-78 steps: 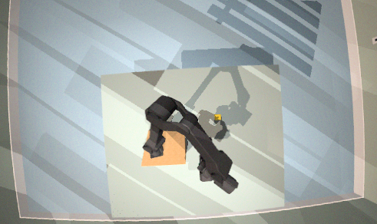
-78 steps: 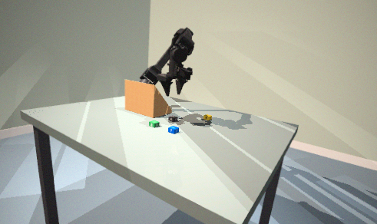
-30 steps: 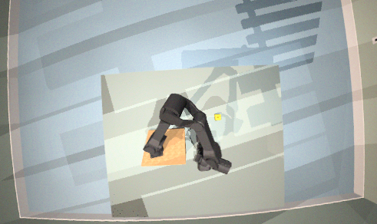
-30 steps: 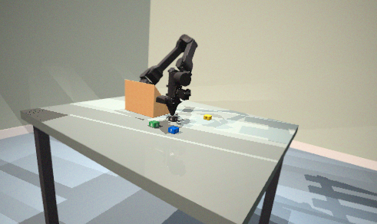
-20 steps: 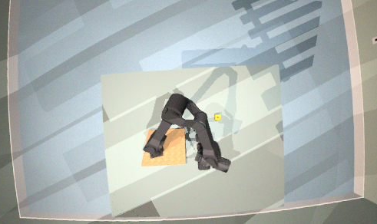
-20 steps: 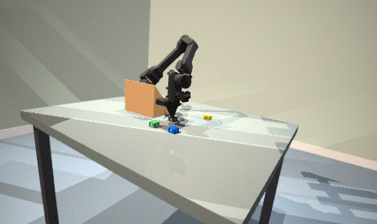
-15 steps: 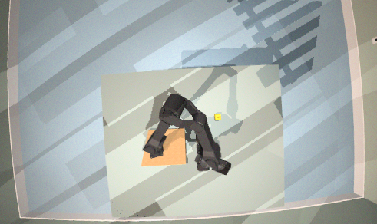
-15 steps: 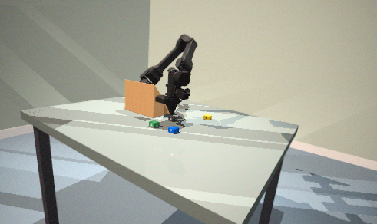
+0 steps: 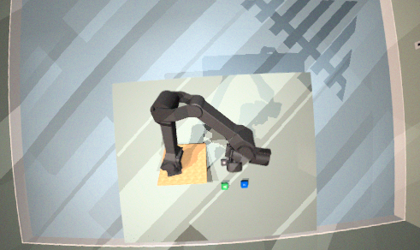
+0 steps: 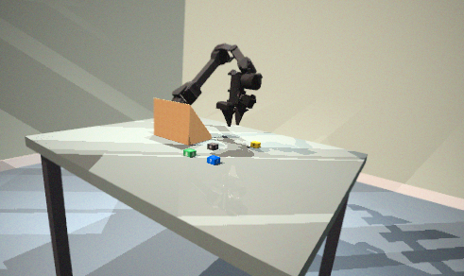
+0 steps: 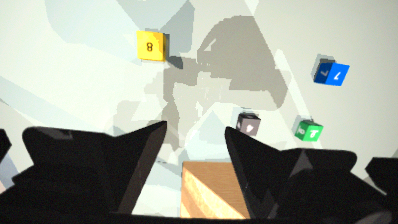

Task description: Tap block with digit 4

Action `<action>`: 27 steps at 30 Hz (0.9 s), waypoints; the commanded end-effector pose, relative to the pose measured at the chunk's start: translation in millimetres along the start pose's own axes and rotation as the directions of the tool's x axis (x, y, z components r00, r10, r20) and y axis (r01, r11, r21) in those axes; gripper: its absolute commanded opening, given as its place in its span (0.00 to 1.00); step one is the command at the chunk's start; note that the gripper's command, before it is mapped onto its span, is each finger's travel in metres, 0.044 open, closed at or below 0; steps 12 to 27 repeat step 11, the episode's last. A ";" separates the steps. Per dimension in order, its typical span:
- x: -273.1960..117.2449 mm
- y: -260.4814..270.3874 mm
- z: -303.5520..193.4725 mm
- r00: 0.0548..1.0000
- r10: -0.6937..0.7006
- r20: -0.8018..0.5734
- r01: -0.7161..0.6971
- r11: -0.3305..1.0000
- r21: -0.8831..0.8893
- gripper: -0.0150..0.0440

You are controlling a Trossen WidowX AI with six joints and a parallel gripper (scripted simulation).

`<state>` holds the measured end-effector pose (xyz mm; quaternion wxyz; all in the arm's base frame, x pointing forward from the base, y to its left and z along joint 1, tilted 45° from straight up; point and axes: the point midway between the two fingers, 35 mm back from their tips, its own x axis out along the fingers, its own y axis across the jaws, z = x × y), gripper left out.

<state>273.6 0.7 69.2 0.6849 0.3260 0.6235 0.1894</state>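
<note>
The wrist view is showing four blocks with their printed faces: a yellow block [image 11: 151, 46] at upper left reading 8, a blue block [image 11: 331, 72] at upper right reading 7, a green block [image 11: 307, 130] at right whose digit is too small to read, and a dark block [image 11: 248, 123] right of centre with a pale mark that cannot be made out clearly; which of them carries the 4 cannot be told for certain. The exterior view is giving height instead: the hand [image 10: 234, 115] is hanging well above the tabletop [image 10: 251, 198], fingertips pointing down, beside the tan wedge [image 10: 178, 120], with the dark block [image 10: 213, 146], green block [image 10: 189, 152], blue block [image 10: 214, 160] and yellow block [image 10: 255, 145] lying below it at mid-frame. The top view is showing only the green block [image 9: 224, 186] and blue block [image 9: 245, 184] below the arm near centre; the arm is covering the other two. In the wrist view the two fingers are standing apart, roughly two-thirds spread, with bare tabletop and the wedge's top [image 11: 210, 192] showing in the gap. The hand [image 11: 195, 137] is open, gripping nothing and touching no block.
</note>
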 end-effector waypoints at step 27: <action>-44.0 113.2 -26.3 1.000 0.031 -0.002 -0.031 0.999 -0.011 0.93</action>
